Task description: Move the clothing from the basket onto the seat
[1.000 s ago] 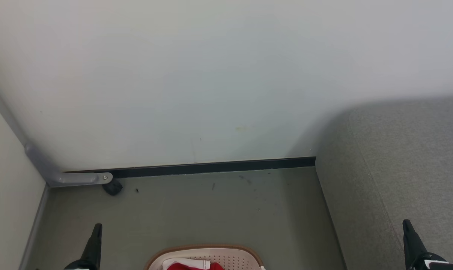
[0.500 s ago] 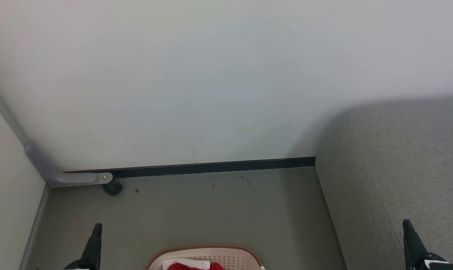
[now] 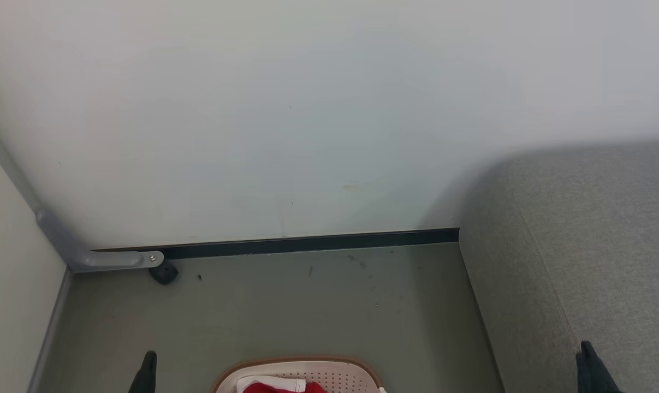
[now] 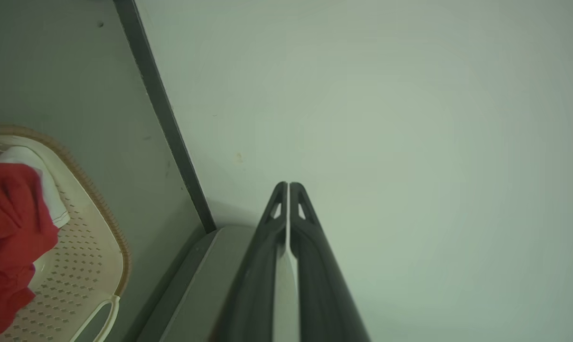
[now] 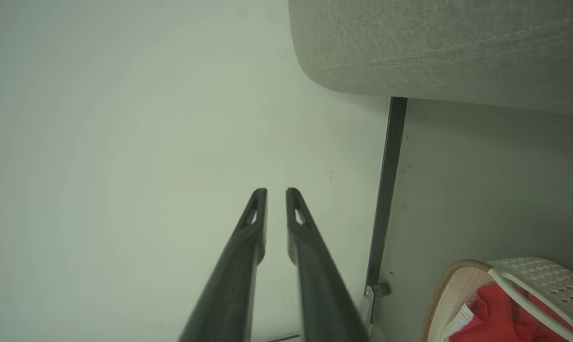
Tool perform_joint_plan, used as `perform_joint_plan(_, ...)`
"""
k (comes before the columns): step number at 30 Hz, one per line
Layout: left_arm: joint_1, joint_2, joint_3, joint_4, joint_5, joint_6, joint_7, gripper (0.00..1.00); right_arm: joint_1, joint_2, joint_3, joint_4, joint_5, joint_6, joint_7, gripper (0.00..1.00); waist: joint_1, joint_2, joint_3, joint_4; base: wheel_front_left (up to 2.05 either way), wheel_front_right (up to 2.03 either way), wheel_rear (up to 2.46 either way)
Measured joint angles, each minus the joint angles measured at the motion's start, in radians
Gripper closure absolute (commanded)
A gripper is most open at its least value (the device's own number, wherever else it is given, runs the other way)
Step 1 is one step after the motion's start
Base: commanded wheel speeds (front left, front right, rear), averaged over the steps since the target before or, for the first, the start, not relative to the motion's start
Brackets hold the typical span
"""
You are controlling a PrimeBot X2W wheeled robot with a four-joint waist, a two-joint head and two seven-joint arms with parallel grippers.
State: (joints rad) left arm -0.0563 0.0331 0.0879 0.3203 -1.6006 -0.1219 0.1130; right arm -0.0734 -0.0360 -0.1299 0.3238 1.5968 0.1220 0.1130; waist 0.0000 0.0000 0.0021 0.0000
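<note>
I see my left gripper [image 3: 148,372] low at left, right gripper [image 3: 590,367] low against the seat [image 3: 580,245], between them the basket [image 3: 299,362] on the floor [image 3: 307,305], red clothing [image 3: 285,388] inside, pale wall [image 3: 307,109] behind

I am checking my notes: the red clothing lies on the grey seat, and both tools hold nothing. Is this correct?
No. The red clothing lies in the basket, not on the grey seat, as the right wrist view shows. The left tool and the right tool hold nothing.
</note>
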Motion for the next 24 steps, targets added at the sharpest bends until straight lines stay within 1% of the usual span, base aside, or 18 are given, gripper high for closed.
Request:
perform_joint_plan(4,0.027,-0.005,-0.001,0.017,0.000,0.000,-0.001,0.00,0.025,0.009,0.004,0.014,0.000,0.000,-0.001,0.00,0.0000,0.0000,0.000,0.000,0.00,0.00,0.00)
perform_joint_plan(24,0.026,0.000,-0.013,-0.077,0.001,0.000,-0.071,0.00,0.017,0.004,0.050,-0.063,-0.004,0.000,-0.058,0.00,0.0000,0.0000,-0.001,0.007,0.00,0.00,0.00)
